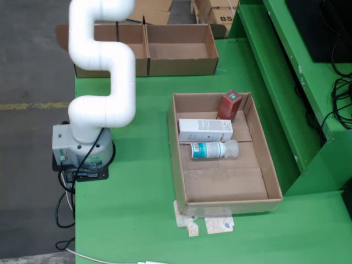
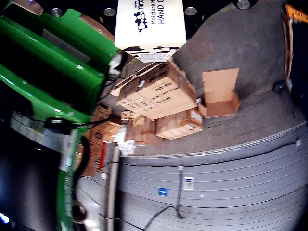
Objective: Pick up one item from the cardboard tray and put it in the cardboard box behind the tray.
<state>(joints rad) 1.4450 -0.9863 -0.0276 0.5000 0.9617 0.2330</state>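
Observation:
In the fixed view the cardboard tray [image 1: 175,159] holds a dark red box [image 1: 229,104], a white carton [image 1: 205,130] and a white bottle with a teal label [image 1: 212,149]. Behind it stand two open cardboard boxes, the right one [image 1: 181,67] and the left one [image 1: 126,67]. The white arm [image 1: 104,71] rises out of the top of this view, so my gripper is not seen there. In the wrist view a white hand-cream box [image 2: 150,26] sits right under the camera, held up in the air. The fingers themselves are hidden.
A green raised shelf [image 1: 275,82] runs along the right of the green table [image 1: 132,209]. Taped paper scraps [image 1: 212,223] lie in front of the tray. The wrist view looks out at stacked cardboard cartons [image 2: 159,103] and a grey shutter wall [image 2: 216,183].

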